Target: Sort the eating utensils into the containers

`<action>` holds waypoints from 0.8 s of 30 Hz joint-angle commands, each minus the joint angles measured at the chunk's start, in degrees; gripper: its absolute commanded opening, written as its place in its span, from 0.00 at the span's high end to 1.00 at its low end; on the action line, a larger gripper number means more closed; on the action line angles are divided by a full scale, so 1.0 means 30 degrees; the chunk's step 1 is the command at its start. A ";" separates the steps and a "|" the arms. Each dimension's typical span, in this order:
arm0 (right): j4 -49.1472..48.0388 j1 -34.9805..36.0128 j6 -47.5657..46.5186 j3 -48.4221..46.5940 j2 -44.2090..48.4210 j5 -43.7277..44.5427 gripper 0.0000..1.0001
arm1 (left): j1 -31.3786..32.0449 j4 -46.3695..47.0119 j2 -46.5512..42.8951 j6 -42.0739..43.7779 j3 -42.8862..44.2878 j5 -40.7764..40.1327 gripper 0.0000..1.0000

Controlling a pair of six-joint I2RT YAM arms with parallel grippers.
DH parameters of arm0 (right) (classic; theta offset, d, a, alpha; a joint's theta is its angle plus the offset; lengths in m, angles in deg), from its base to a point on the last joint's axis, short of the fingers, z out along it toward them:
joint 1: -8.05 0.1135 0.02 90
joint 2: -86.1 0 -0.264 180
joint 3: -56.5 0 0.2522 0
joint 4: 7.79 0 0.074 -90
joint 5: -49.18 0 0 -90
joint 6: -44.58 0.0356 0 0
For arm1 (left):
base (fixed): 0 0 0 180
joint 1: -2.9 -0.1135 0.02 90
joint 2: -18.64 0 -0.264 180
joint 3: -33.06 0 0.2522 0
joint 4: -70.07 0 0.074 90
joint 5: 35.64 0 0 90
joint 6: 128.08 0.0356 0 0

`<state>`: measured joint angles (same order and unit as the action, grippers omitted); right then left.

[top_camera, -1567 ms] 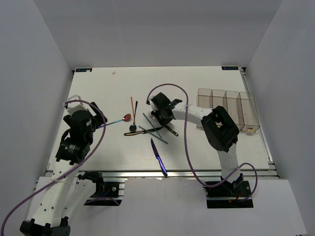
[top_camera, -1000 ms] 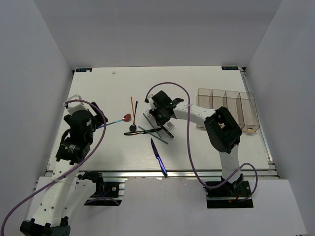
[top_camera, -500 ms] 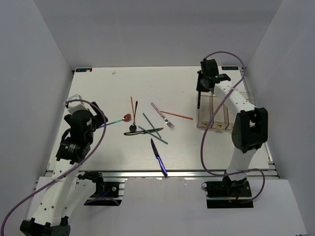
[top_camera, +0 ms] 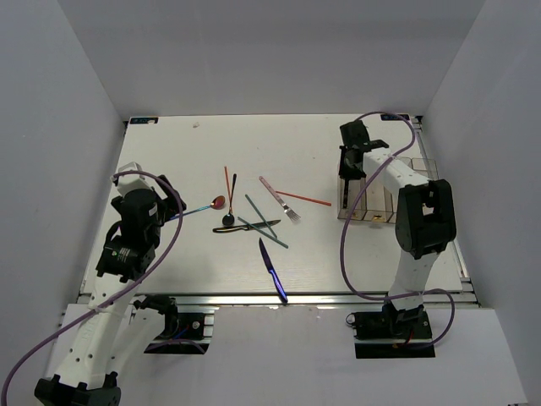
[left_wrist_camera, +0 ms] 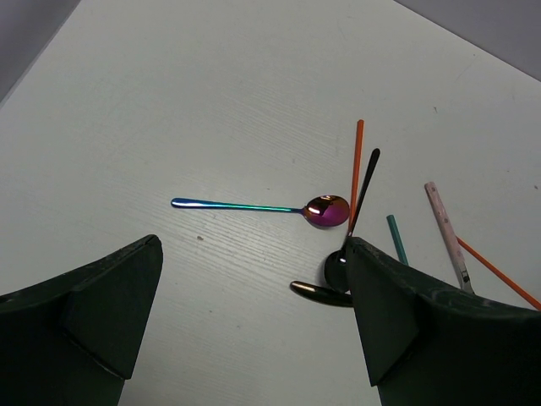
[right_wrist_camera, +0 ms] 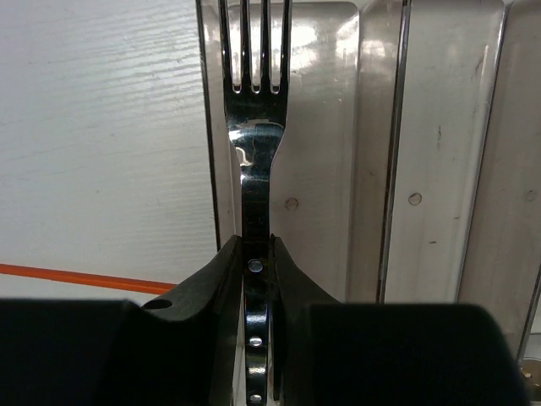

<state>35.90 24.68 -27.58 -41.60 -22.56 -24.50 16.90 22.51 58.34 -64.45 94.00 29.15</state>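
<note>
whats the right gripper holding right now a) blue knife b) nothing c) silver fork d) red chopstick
c: in the right wrist view the right gripper is clamped on the handle of a silver fork, whose tines point out over the end bin beside the bare table.

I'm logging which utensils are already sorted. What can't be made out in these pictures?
- Top view: the right arm covers part of the containers, so their contents are unclear.
- Right wrist view: the handle of the fork runs between the fingers of the right gripper and out of view at the lower edge.
- Left wrist view: a dark utensil runs behind a finger of the open left gripper.
</note>
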 commanded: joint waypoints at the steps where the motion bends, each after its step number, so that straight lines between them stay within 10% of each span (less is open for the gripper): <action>1: -0.0778 -0.0209 0.0145 0.0104 0.0449 0.0216 1.00 | -0.0009 0.0427 0.0037 0.0177 -0.0052 0.0259 0.02; 16: -0.1334 -0.0238 0.0409 0.3266 0.2791 -0.1043 0.96 | -0.0038 0.0486 0.0154 0.0177 -0.0082 0.0464 0.02; 19: -0.1306 -0.0238 0.0350 0.3298 0.3027 -0.1220 0.69 | -0.0038 0.0457 0.0271 0.0206 -0.0052 0.0523 0.02; 20: -0.1277 -0.0209 0.0234 0.3123 0.3143 -0.1249 0.43 | -0.0038 0.0457 0.0300 0.0206 -0.0081 0.0552 0.02; 24: -0.0724 -0.0179 -0.0235 0.1953 0.3086 -0.1191 0.29 | -0.0038 0.0515 0.0359 0.0235 -0.0082 0.0581 0.02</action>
<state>34.15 24.02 -27.64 -31.96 -15.09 -27.46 16.90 22.53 59.44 -64.24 94.00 30.22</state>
